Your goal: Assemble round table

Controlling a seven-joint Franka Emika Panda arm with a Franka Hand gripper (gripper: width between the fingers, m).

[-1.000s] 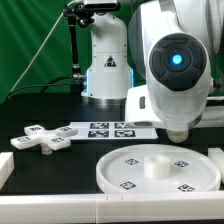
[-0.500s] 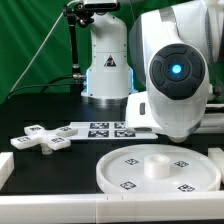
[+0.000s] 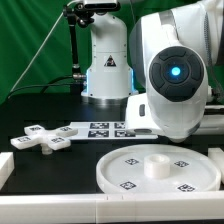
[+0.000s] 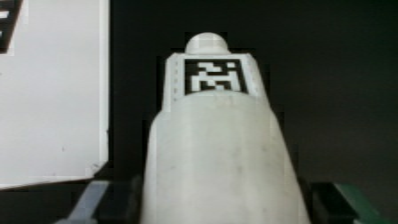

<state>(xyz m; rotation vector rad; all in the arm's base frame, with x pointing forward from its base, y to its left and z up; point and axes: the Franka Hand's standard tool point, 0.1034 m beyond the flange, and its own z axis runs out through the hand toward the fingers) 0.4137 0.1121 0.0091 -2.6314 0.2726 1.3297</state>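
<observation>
In the wrist view the white cylinder leg [image 4: 217, 130] fills the middle, with a black-and-white tag near its narrow far tip. My gripper [image 4: 217, 205] has it between its fingers [image 4: 98, 200], which sit close on both sides, so it looks shut on the leg. In the exterior view the arm's bulky body [image 3: 175, 75] hides the gripper and all but the leg's rounded end. The large rimmed round disc [image 3: 108, 172] lies at the front with a raised hub in its middle. The cross-shaped foot [image 3: 45, 138] lies at the exterior view's left.
The marker board [image 3: 105, 128] lies behind the disc, and it shows in the wrist view [image 4: 45, 110] beside the leg. The white robot base [image 3: 105, 70] stands at the back before a green curtain. A white rail [image 3: 60, 201] runs along the table's front edge.
The arm's body dropped a little in the exterior view between one second and half a second ago. It has held still since. The disc and foot have not moved.
</observation>
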